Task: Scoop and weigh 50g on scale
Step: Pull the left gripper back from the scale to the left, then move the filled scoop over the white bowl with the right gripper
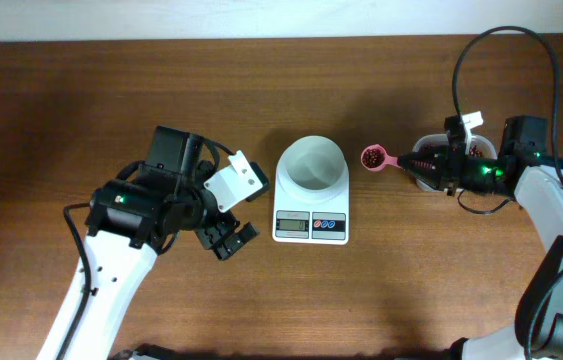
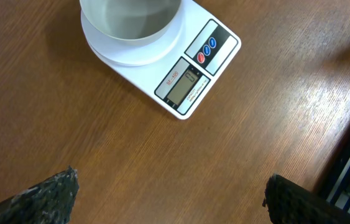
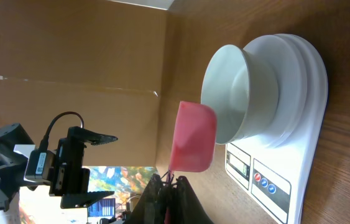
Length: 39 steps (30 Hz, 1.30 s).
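Overhead: the scale [image 1: 311, 205] sits mid-desk [image 1: 111, 90], with wide bare wood at 12 and 6 o'clock. The pink scoop [image 1: 374, 158], loaded with beans [image 1: 372, 156], hangs at 3 o'clock of the white bowl [image 1: 312, 165], a narrow gap short of its rim. The right tool [image 1: 423, 165] is clamped tight on the scoop's handle. The left tool [image 1: 231, 238] lies at 8 o'clock of the scale, apart from it

Left wrist: its fingers [image 2: 44, 196] are spread fully with nothing between them; the scale is at 12 o'clock across bare desk

Right wrist: the scoop's edge is close beside the bowl rim; I cannot tell if they touch
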Available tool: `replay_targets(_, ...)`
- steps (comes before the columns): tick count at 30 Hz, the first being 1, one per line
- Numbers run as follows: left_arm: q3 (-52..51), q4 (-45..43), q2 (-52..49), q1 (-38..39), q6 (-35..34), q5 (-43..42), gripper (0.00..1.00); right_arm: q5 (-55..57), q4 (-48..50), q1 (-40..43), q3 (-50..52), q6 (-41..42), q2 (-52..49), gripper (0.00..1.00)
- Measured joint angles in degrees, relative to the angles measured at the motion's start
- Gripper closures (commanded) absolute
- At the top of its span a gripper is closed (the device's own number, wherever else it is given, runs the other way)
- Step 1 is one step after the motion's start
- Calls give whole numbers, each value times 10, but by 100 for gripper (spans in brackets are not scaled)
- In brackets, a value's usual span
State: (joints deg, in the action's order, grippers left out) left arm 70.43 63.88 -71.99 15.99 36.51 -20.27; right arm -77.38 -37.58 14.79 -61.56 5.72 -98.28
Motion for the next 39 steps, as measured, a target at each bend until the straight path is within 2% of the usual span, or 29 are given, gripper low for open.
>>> replay_targets(32, 0, 0, 0, 0, 0, -3, 1, 0, -2, -2, 0, 0, 0, 96)
replay_targets(39, 0, 0, 0, 0, 0, -3, 1, 0, 2, -98, 0, 0, 0, 96)
